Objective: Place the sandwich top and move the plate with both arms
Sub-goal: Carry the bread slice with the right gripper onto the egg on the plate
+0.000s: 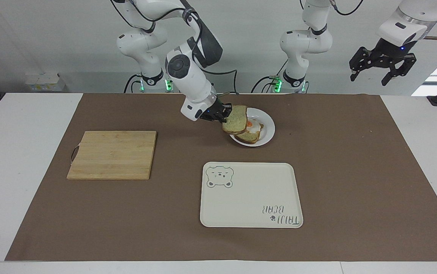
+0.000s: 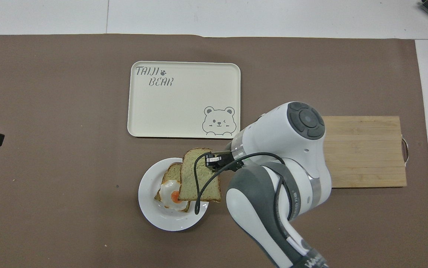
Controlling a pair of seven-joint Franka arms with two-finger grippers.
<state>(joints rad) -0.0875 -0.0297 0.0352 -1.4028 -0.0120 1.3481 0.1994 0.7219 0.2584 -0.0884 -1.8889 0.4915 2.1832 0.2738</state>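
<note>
The sandwich top is a plain bread slice. My right gripper is shut on its edge and holds it tilted in the air over the white plate, at the rim toward the right arm's end. In the overhead view the slice in the gripper covers part of the egg-topped bread slice on the plate. The egg slice still shows partly in the facing view. My left gripper waits open, raised high off the left arm's end of the table.
A cream tray with a bear drawing lies farther from the robots than the plate and shows in the overhead view too. A wooden cutting board lies toward the right arm's end of the brown mat.
</note>
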